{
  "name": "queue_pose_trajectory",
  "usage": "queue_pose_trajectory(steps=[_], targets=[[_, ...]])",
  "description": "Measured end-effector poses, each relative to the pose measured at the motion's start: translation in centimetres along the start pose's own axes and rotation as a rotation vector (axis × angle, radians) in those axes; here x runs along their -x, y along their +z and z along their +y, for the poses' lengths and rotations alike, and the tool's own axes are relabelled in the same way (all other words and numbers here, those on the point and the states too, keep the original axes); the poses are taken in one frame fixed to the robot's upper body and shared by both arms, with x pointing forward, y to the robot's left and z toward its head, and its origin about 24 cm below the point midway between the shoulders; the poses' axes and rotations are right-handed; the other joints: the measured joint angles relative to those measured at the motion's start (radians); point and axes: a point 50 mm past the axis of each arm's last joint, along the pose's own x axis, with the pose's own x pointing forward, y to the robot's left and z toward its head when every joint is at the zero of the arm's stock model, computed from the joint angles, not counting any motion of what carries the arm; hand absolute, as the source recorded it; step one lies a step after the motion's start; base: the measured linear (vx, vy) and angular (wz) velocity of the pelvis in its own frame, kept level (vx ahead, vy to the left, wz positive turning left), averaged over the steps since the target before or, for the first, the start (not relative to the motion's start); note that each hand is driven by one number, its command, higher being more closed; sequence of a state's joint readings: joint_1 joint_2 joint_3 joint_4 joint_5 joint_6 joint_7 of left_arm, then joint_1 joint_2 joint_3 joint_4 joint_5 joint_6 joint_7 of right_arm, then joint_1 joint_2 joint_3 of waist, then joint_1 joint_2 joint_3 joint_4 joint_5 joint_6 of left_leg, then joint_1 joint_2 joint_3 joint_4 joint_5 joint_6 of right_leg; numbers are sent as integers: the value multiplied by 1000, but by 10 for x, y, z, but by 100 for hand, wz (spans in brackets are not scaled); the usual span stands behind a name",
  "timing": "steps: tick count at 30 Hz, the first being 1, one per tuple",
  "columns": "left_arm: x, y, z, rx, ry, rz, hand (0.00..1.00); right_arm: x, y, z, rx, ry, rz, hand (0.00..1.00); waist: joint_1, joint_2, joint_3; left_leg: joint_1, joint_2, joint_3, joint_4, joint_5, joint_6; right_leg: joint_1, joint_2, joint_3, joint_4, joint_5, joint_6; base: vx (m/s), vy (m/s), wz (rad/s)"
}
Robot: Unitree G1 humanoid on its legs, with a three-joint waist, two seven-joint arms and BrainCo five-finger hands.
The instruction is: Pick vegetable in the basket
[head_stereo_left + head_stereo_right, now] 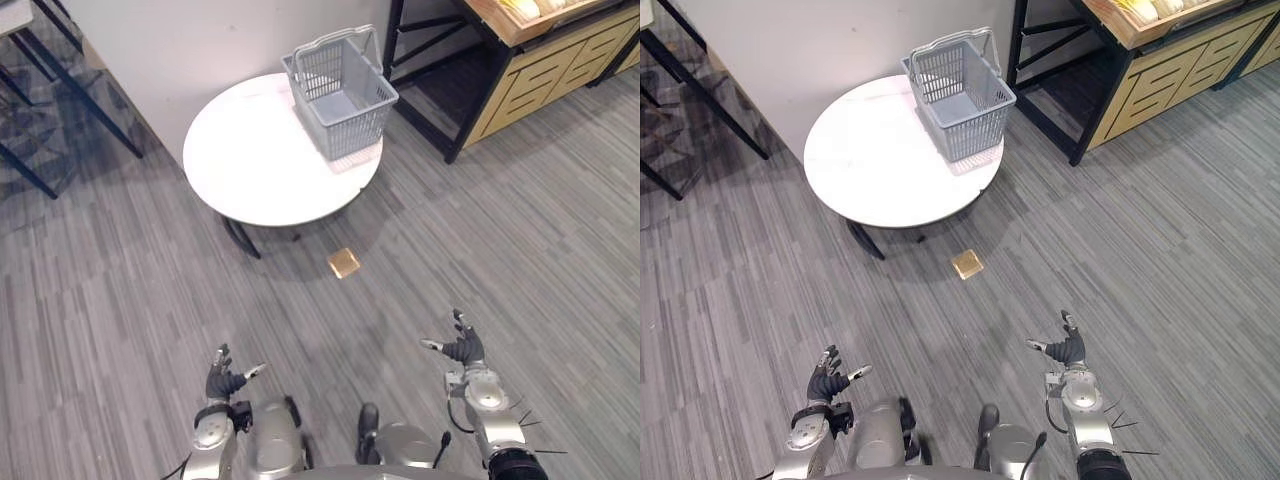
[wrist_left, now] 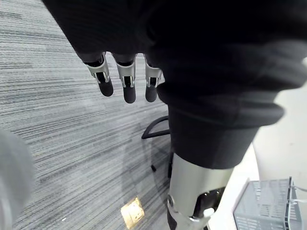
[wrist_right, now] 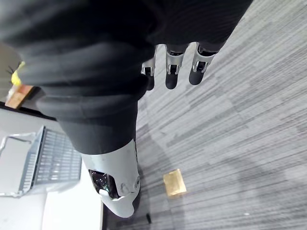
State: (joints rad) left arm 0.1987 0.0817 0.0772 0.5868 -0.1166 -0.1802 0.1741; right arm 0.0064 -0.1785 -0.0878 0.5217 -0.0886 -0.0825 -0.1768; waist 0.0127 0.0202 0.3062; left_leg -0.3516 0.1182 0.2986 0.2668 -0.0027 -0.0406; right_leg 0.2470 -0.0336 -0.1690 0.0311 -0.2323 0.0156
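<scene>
Vegetable candidate: pale items [image 1: 527,10] on the wooden shelf [image 1: 545,65], far ahead and to the right of the right hand [image 1: 465,348]; too small to confirm. Likely light and firm but bruisable, so wrap it round the middle. Basket [image 1: 340,95] looks empty on the round table [image 1: 240,170], well ahead of both hands. Left hand [image 1: 225,380] and right hand: fingers spread, holding nothing.

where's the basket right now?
In the eye views the grey basket stands at the far right edge of the round white table, ahead of the robot, left of the wooden shelf unit.
</scene>
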Motion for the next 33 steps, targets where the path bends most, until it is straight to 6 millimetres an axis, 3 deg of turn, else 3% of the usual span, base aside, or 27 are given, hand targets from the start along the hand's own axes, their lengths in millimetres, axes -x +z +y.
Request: queue_pose_trajectory(steps=[1, 3, 5, 6, 7, 8, 10, 11, 14, 16, 17, 18, 19, 21, 22, 24, 25, 26, 27, 28, 29, 32, 33], targets=[[0, 0, 3, -4, 8, 3, 0, 1, 0, 5, -7, 6, 3, 0, 11, -34, -12, 9, -31, -2, 21, 39, 82, 22, -34, 26, 7, -16, 17, 696, 244, -22], [-4, 13, -1, 11, 0, -49, 0, 2, 17, 1, 12, -11, -77, 0, -1, -47, -26, 7, -66, 1, 84, -31, 136, -4, -89, 37, 106, -14, 33, 692, 256, 13], [-3, 15, -3, 22, -1, -62, 0, 2, 41, 1, 61, -28, -193, 0, 6, -54, -32, 66, -89, 9, 152, -144, 141, -55, -131, 46, 358, 1, 84, 696, 253, 3], [-1, 12, 1, 11, 5, -53, 0, -1, 57, 5, 89, -26, -261, 0, 1, -57, -34, 126, -103, 8, 149, -188, 144, -137, -164, 70, 601, 76, 181, 598, 197, 2], [-2, 12, 2, 3, 5, -52, 0, -1, 65, 6, 120, -30, -297, 0, 0, -58, -35, 158, -110, 6, 138, -206, 147, -187, -181, 80, 735, 80, 199, 570, 144, 11], [-2, 10, 3, -13, 7, -43, 0, -3, 78, 8, 174, -28, -358, 0, 1, -58, -35, 230, -129, -3, 115, -229, 150, -266, -211, 82, 926, 39, 135, 439, 68, 17], [-2, 3, 6, -31, 16, -15, 0, -2, 95, 14, 261, -6, -442, 0, -1, -48, -38, 350, -136, -28, 51, -234, 153, -345, -225, 39, 1009, -9, 59, 531, 33, 25], [-1, 0, 8, -39, 28, -1, 0, 1, 108, 19, 301, 9, -513, 0, -1, -41, -37, 419, -128, -49, 6, -234, 152, -398, -224, -16, 977, -38, 25, 700, -50, 37], [-3, -5, 9, -67, 20, 27, 0, 5, 129, 22, 364, 9, -634, 0, -19, -37, -38, 488, -83, -116, -14, -239, 141, -537, -165, -65, 717, -57, 17, 507, -154, 64], [-4, -10, 11, -98, 10, 46, 0, 3, 133, 15, 431, -11, -661, 0, -39, -34, -43, 513, -52, -161, 0, -269, 60, -564, -96, -12, 433, 49, 33, 490, -256, 103], [-2, -13, 12, -113, 9, 55, 0, 3, 134, 9, 473, -22, -667, 0, -41, -55, -55, 534, -61, -187, 18, -318, -21, -552, -79, 42, 251, 313, 19, 503, -261, 70], [-1, -19, -1, -92, -14, 88, 0, 0, 139, -1, 538, -45, -681, 0, -24, 7, -59, 540, -3, -216, 40, -340, -44, -552, -46, 32, 300, 315, 5, 574, -293, 60], [0, -20, -4, -94, -23, 87, 0, 1, 143, -2, 551, -54, -693, 0, -27, 13, -65, 520, 4, -223, 55, -327, -66, -552, -49, 31, 302, 301, -1, 383, -225, 41], [2, -21, -11, -112, -60, 84, 0, 5, 160, -7, 572, -97, -765, 0, -29, 30, -75, 462, 7, -238, 54, -261, -52, -530, -59, -20, 316, 247, -7, 291, -224, 63], [1, -21, -10, -114, -60, 87, 0, 6, 160, -7, 576, -101, -772, 0, -31, 29, -74, 455, 10, -247, 83, -248, -62, -510, -65, -34, 314, 225, 1, 258, -215, 87], [3, -23, -11, -115, -67, 94, 0, 6, 160, -6, 592, -98, -779, 0, -29, 31, -74, 419, 23, -263, 199, -195, -85, -432, -77, -80, 281, 193, 7, 193, -172, 80], [4, -25, -10, -115, -65, 101, 0, 7, 160, -2, 599, -80, -787, 0, -17, 28, -73, 380, 40, -244, 298, -141, -75, -367, -75, -93, 218, 192, 7, 162, -148, 54], [6, -28, -9, -117, -63, 111, 0, 8, 163, 3, 598, -65, -804, 0, 3, 26, -72, 346, 63, -207, 364, -152, -63, -321, -72, -108, 160, 193, 7, 149, -134, 43], [6, -29, -9, -117, -63, 115, 0, 8, 164, 6, 598, -58, -812, 0, 3, 26, -72, 331, 68, -188, 365, -177, -52, -307, -72, -116, 144, 191, 4, 151, -107, 41], [8, -31, -8, -118, -62, 122, 0, 9, 166, 9, 602, -47, -824, 0, 3, 26, -72, 298, 72, -153, 328, -208, -21, -292, -71, -132, 122, 191, 4, 115, -63, 30], [10, -34, -7, -120, -59, 131, 0, 8, 167, 11, 603, -42, -828, 0, 3, 31, -73, 290, 65, -138, 265, -213, -13, -288, -70, -137, 114, 198, 12, 129, -21, 19], [20, -49, -1, -124, -49, 184, 0, 7, 165, 12, 619, -30, -821, 0, 4, 62, -87, 302, 55, -122, 9, -144, -47, -284, -36, -129, 113, 207, 27, 98, 73, -11], [20, -51, 0, -130, -47, 193, 0, 7, 163, 13, 624, -23, -815, 0, 5, 52, -90, 315, 49, -119, -11, -140, -46, -284, -39, -124, 106, 212, 34, 118, 109, -13]])
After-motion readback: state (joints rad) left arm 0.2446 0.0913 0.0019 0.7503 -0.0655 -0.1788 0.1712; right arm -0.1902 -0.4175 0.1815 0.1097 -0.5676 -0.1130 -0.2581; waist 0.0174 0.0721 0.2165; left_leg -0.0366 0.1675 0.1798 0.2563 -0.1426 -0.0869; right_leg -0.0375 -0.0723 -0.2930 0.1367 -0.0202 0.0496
